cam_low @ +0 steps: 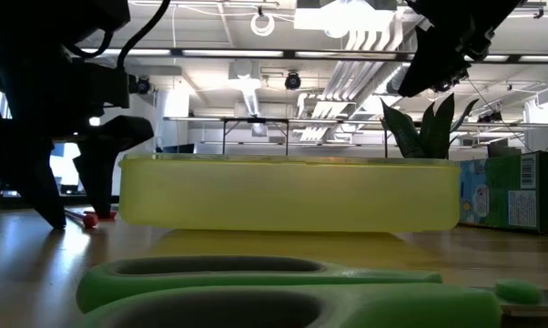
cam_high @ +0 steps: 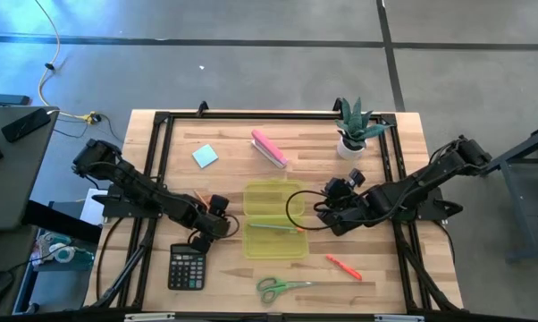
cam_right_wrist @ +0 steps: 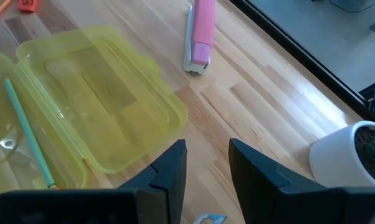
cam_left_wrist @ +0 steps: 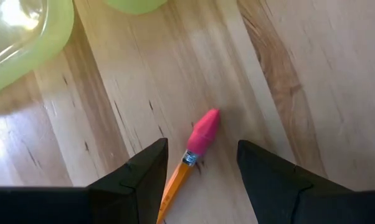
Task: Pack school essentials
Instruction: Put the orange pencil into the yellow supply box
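Note:
My left gripper (cam_left_wrist: 203, 163) is open and low over the table, left of the yellow-green case (cam_high: 273, 219). Its fingers stand on either side of an orange pencil with a pink eraser (cam_left_wrist: 203, 132) that lies flat on the wood, without touching it. My right gripper (cam_right_wrist: 207, 163) is open and empty, hovering at the case's right side (cam_high: 332, 210). The case lies open, with a teal pencil (cam_right_wrist: 27, 134) inside. The green-handled scissors (cam_high: 282, 287), an orange-red pen (cam_high: 343, 266) and the light-blue note pad (cam_high: 205, 156) lie on the table. A green crayon box (cam_low: 515, 191) stands at the right.
A black calculator (cam_high: 187, 268) lies near the left gripper toward the near edge. A pink stapler and a potted plant (cam_high: 354, 132) sit toward the far edge. A black frame (cam_high: 162, 121) runs around the tabletop.

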`<state>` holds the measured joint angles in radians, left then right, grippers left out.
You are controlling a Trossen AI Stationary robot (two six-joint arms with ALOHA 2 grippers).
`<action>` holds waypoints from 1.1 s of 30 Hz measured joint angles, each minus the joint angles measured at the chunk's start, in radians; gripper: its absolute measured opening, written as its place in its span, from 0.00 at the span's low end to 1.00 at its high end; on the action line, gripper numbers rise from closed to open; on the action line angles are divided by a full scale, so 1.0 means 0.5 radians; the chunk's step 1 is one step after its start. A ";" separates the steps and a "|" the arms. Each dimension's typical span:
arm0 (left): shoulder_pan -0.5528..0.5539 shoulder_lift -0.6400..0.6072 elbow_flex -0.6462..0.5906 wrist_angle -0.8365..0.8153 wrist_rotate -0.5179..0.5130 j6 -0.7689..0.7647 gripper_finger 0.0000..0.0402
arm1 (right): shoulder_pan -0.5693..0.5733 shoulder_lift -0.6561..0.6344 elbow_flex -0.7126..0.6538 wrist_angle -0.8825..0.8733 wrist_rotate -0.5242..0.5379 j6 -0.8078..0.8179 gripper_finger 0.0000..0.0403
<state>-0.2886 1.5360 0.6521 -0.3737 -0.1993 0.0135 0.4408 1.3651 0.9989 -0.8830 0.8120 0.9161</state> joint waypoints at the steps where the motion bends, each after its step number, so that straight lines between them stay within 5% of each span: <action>1: 0.001 -0.002 -0.002 0.007 0.002 0.000 0.46 | 0.000 0.000 0.000 0.003 0.000 0.000 0.28; 19: 0.220 0.015 -0.005 0.097 0.359 0.084 0.29 | 0.000 0.000 0.000 0.035 0.001 -0.001 0.28; 33: 0.221 0.016 -0.005 0.139 0.363 0.085 0.06 | 0.000 0.001 0.000 0.039 0.002 -0.001 0.28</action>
<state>-0.1780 1.5440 0.6495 -0.3042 -0.0177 0.0559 0.4410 1.3655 0.9989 -0.8635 0.8127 0.9157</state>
